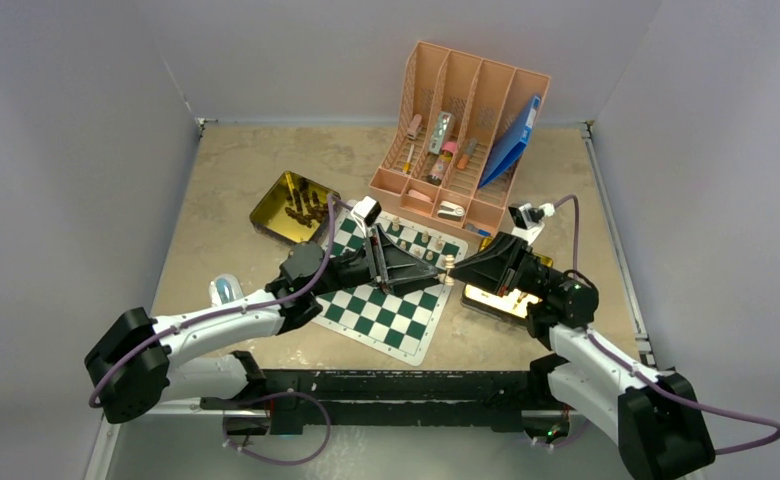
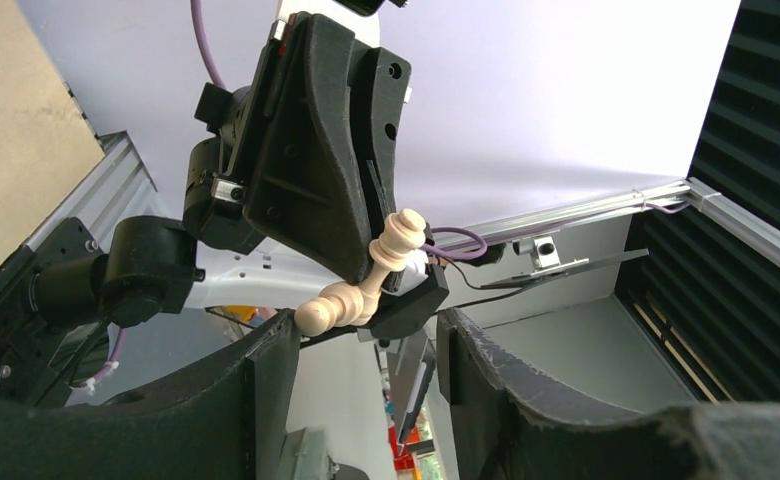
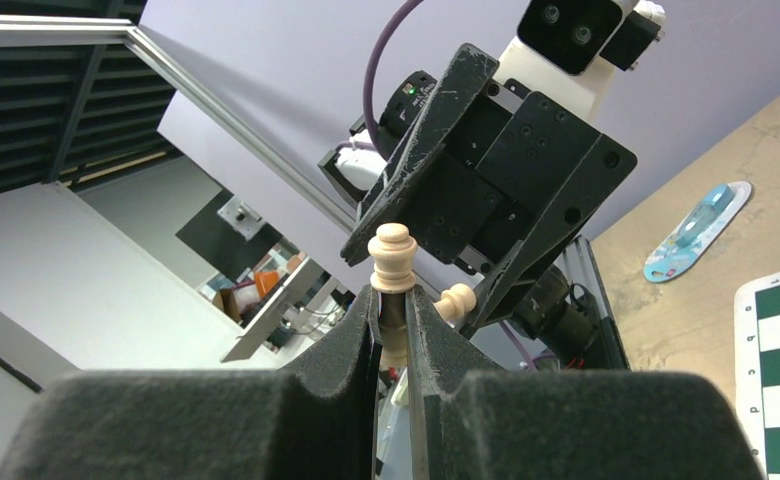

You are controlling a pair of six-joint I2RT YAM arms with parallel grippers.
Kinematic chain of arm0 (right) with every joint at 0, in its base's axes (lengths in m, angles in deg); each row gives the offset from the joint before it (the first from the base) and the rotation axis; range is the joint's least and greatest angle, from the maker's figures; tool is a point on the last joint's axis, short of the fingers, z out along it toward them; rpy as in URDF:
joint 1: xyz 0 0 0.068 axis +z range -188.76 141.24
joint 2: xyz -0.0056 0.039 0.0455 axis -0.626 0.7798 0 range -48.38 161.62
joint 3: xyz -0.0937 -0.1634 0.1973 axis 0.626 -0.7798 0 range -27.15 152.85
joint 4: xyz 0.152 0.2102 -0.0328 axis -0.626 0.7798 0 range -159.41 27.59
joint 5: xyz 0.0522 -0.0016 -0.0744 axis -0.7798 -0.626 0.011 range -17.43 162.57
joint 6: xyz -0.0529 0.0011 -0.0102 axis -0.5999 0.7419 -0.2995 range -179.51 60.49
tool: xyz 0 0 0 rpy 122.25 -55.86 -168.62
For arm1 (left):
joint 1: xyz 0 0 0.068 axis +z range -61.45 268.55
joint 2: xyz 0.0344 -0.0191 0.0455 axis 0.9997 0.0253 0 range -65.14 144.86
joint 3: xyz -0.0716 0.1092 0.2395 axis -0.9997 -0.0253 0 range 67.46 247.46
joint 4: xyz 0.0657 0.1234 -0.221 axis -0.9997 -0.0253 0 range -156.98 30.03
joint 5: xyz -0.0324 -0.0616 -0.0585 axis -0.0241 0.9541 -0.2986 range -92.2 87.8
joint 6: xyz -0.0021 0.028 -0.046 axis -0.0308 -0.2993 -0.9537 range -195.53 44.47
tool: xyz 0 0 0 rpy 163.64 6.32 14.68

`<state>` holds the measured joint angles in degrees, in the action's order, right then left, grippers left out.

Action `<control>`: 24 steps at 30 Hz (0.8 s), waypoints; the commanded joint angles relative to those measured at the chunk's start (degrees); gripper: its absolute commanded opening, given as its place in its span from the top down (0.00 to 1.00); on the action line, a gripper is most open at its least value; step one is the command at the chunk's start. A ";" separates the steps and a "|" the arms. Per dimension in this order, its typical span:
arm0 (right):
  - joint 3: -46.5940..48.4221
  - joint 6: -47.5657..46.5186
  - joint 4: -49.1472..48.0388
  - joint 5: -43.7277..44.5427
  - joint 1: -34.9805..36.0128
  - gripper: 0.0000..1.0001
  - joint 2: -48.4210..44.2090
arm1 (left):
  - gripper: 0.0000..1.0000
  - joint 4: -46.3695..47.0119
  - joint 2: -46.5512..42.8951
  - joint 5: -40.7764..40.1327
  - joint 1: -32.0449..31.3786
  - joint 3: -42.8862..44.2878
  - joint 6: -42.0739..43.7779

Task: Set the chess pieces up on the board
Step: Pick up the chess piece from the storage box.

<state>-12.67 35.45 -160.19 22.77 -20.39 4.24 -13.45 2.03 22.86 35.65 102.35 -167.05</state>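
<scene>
While my right gripper (image 3: 394, 300) pinches a pale chess piece (image 3: 391, 250) (over the board (image 1: 386, 325), right edge), my left gripper (image 2: 368, 325) hangs half-open.

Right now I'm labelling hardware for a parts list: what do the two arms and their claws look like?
The left arm and right arm have white links, bulky black joints and purple cables. The left claw and right claw are black, with wedge-shaped fingers, each with a white camera.

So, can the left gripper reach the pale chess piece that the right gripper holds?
Probably yes. The left gripper is open and close to the pale chess piece, with nothing between; the right gripper pinches it above the board.
</scene>
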 commanded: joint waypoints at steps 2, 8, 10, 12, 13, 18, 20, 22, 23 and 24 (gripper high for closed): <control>-0.31 0.36 -35.56 1.59 0.34 0.94 -1.25 | 0.50 3.81 0.57 0.13 -0.09 1.48 -0.48; -0.68 0.37 -35.52 1.47 0.35 0.94 -1.13 | 0.55 4.10 0.44 0.14 -0.09 1.10 -0.45; -0.76 0.40 -35.54 1.40 0.33 0.94 -1.12 | 0.58 4.04 0.34 -0.16 -0.09 0.90 -0.28; -0.77 0.37 -35.52 1.30 0.30 0.94 -1.14 | 0.63 3.95 0.39 -0.19 -0.09 0.79 -0.07; -0.84 0.40 -35.47 1.22 0.29 0.94 -1.19 | 0.64 3.89 0.31 -0.19 -0.09 0.77 -0.06; -0.93 0.49 -35.52 0.96 0.31 0.94 -1.21 | 0.70 3.76 0.40 -0.09 -0.09 0.79 0.29; -1.02 0.49 -35.52 0.85 0.30 0.94 -1.21 | 0.73 3.29 0.22 -0.01 -0.09 1.00 0.72; -1.18 0.49 -35.52 0.85 0.24 0.94 -1.35 | 0.76 2.36 0.00 0.03 -0.09 1.26 1.35; -1.27 0.49 -35.52 0.77 0.29 0.94 -1.30 | 0.77 1.74 -0.15 0.14 -0.09 1.37 1.55; -1.34 0.51 -35.52 0.64 0.34 0.94 -1.29 | 0.78 1.34 -0.32 0.29 -0.09 1.40 1.79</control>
<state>-13.66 35.51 -160.21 23.60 -20.39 3.96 -13.43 2.80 22.93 35.65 102.35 -166.55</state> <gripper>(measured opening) 0.135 0.239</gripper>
